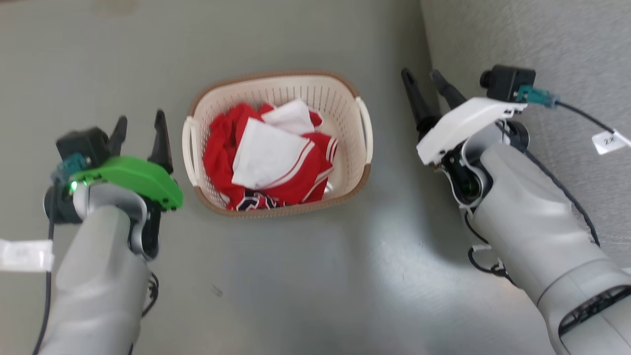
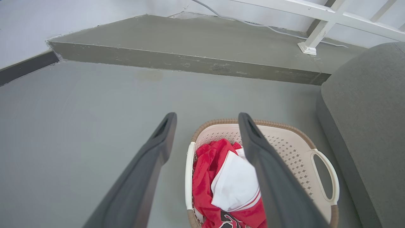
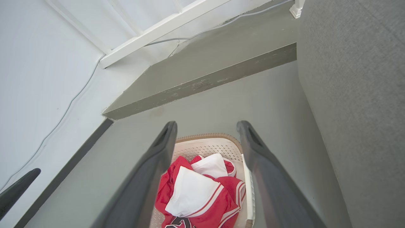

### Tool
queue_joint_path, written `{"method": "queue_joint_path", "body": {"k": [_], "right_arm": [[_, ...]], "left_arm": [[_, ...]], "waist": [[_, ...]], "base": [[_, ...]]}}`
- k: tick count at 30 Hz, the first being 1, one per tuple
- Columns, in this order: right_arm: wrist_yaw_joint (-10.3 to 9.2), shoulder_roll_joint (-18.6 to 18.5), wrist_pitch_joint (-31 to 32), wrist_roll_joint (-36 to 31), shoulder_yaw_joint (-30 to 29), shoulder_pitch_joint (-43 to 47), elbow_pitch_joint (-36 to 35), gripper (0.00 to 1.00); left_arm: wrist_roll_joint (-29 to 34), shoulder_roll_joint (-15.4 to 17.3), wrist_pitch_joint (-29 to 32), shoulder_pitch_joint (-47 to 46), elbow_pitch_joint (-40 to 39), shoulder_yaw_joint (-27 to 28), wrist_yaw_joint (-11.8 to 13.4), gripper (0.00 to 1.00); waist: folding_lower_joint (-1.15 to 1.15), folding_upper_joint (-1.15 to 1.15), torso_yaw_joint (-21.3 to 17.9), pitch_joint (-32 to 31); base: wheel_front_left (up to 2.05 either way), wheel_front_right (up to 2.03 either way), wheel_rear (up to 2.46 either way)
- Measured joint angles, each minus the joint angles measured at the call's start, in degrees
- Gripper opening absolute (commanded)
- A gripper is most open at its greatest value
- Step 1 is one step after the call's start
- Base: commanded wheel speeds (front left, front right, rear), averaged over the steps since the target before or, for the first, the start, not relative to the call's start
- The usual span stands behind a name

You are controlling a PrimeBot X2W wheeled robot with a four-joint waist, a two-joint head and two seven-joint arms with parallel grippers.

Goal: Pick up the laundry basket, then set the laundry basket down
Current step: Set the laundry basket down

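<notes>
While laundry basket (image 1: 325, 96) sits on floor (image 1: 296, 276) beside sofa (image 1: 542, 39), left gripper (image 1: 140, 118) away from sofa, right gripper (image 1: 421, 74) at sofa edge, both spread, empty; likely stiff, light plastic, soft clothes (image 1: 266, 153) inside; best hold: white side handles (image 1: 366, 129)

From my remote seat I take this for a home: a grey fabric sofa (image 2: 364, 126) beside a cream perforated plastic laundry basket (image 1: 325, 98) of red and white clothes (image 1: 266, 162), on smooth grey floor (image 1: 98, 74) near a white railing (image 2: 319, 28).

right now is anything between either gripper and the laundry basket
Nothing visible. Only bare floor separates the open left gripper and open right gripper from the laundry basket; clothes lie inside, clear of its side handles.
</notes>
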Motion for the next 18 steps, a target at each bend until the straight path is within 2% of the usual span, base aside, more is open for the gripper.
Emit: {"method": "queue_joint_path", "body": {"k": [18], "right_arm": [[-0.01,-1.44,0.0,-7.36,-4.49,11.69,-8.37,1.0]], "left_arm": [[3.8,-0.55,0.0,13.11,-8.89,3.68,0.01,1.0]], "waist": [[0.0,0.0,-1.03,-14.31]], "base": [[0.0,0.0,0.0]]}}
